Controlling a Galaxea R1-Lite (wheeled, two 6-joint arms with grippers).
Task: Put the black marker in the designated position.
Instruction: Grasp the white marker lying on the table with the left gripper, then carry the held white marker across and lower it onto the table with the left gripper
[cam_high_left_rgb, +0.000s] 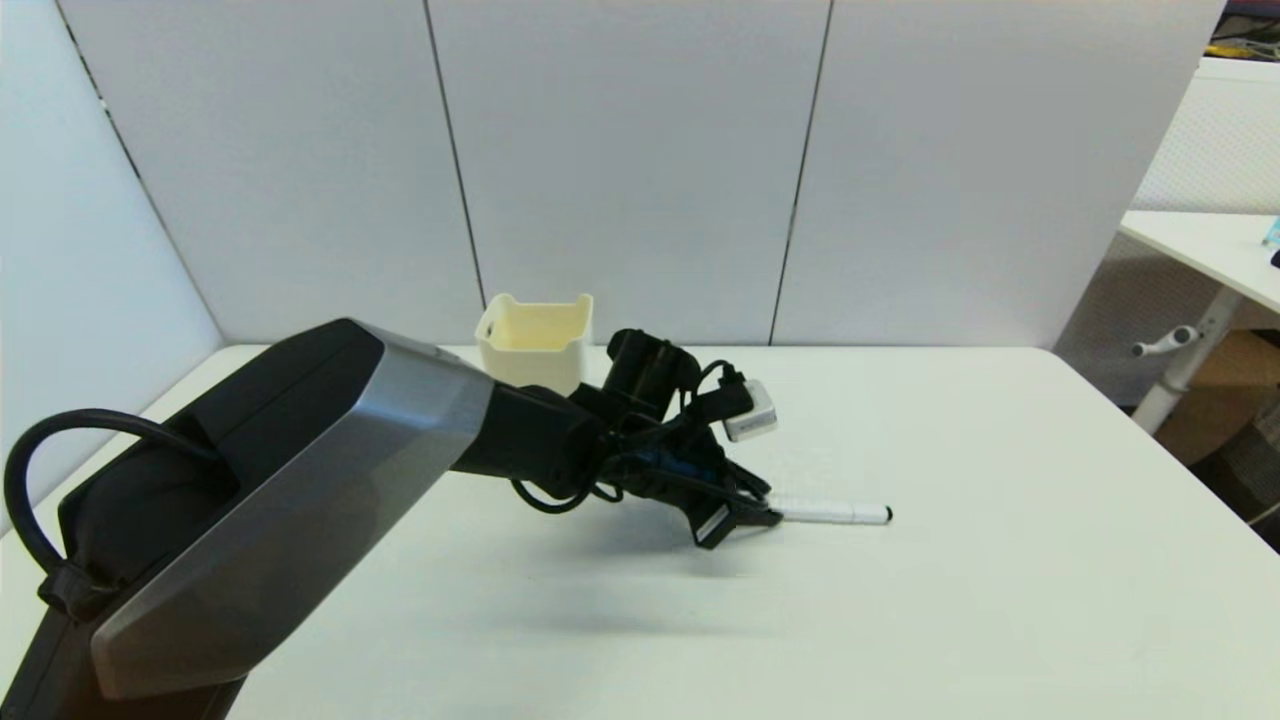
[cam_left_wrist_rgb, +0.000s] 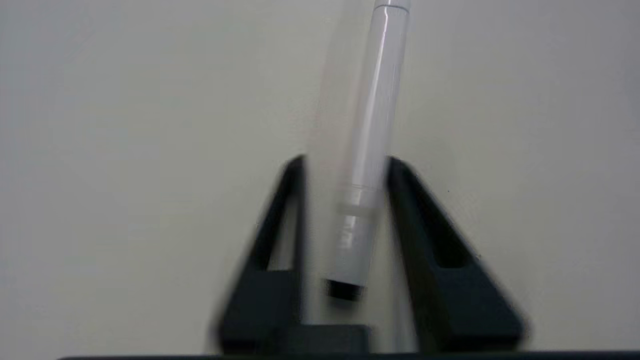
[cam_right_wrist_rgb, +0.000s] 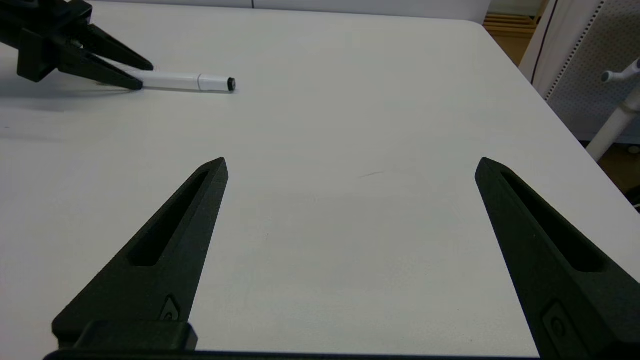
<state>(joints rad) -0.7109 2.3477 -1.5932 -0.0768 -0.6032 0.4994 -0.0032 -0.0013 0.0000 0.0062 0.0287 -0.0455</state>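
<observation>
The slim white-barrelled black marker (cam_high_left_rgb: 830, 513) has its near end hidden by the left gripper (cam_high_left_rgb: 765, 516); contact is indiscernible through blur.

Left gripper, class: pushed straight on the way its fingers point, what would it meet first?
The left gripper already straddles the slim white black-tipped marker lying on the white table; it would slide along the barrel. Beyond, only table shows.

Bare white table (cam_high_left_rgb: 1000, 560) lies around the black marker (cam_high_left_rgb: 830, 513); the cream bin (cam_high_left_rgb: 535, 340) stands well apart, near the back panels.
</observation>
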